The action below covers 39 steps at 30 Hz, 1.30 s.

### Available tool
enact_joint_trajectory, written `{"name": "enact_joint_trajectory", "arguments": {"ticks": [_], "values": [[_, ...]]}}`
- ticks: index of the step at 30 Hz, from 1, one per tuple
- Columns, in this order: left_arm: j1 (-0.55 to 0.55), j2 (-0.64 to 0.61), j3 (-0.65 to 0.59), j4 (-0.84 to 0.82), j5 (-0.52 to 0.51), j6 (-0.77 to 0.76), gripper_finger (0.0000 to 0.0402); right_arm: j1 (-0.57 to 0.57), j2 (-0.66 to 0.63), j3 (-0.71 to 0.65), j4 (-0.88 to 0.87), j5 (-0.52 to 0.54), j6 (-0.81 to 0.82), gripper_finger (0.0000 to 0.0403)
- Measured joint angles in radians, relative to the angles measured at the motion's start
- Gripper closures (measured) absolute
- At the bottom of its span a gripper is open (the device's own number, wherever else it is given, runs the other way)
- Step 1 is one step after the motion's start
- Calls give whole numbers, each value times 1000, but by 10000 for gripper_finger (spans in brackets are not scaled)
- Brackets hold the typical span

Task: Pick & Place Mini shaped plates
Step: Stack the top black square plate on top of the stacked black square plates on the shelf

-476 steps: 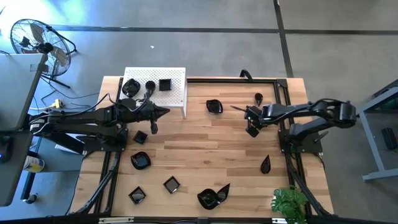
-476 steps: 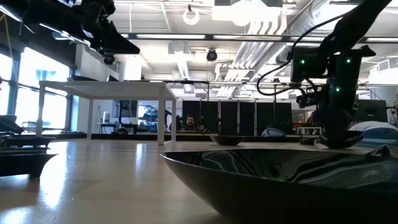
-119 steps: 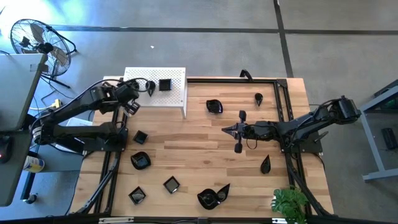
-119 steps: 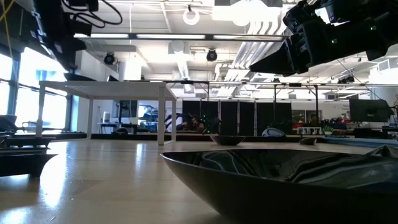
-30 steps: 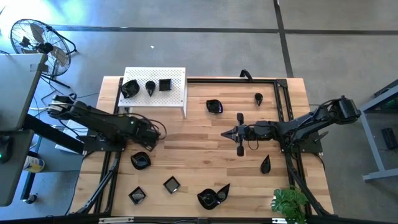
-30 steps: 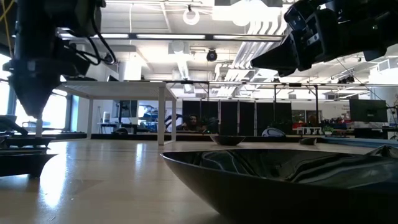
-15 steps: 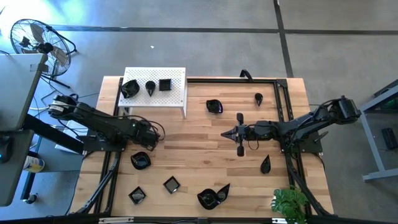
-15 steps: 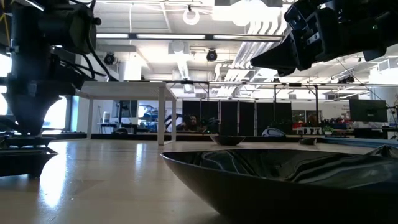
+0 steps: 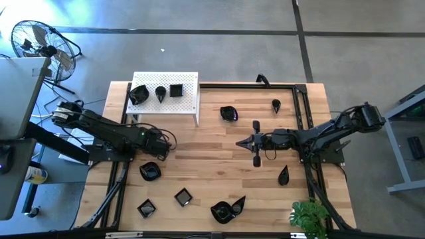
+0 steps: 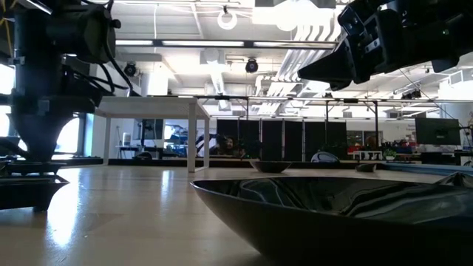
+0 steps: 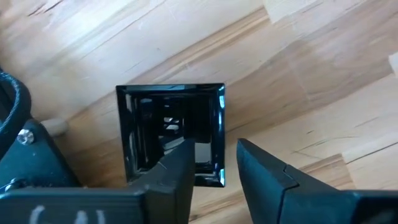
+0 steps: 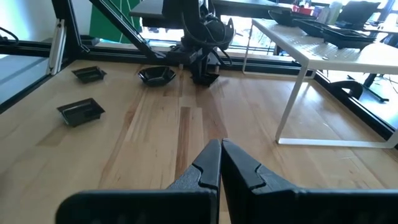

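Straddling one wall of a small square black plate (image 11: 171,134), the left pincer (image 11: 211,163) stood low over the desk (image 9: 219,156) near its left edge, just in front of the white perforated stand (image 9: 189,99). In the left wrist view one finger sat inside the dish and the other outside it, the jaws apart with the rim between them; whether they had closed onto the rim I cannot tell. From above, the left pincer (image 9: 158,147) hid that plate almost wholly.

Three plates rested on the stand: a wavy one (image 9: 138,94), a teardrop (image 9: 160,92) and a square (image 9: 176,90). Near the left pincer, toward the front edge, lay a rounded plate (image 9: 150,171), and farther on two more squares (image 9: 183,196) (image 9: 146,208) and a leaf-shaped plate (image 9: 227,209). Other plates lay apart on the right half: one (image 9: 229,113) near the middle back, a teardrop (image 9: 275,104) and another (image 9: 283,175).

The right pincer (image 9: 247,141) hung above the middle of the desk, fingers pressed together and holding nothing, well apart from every plate.
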Motion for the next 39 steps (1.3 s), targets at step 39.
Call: {"name": "enact_joint_trajectory", "arguments": {"ticks": [39], "values": [[0, 78, 109, -19, 16, 156, 401, 0, 0, 0, 0, -10, 0, 403]]}}
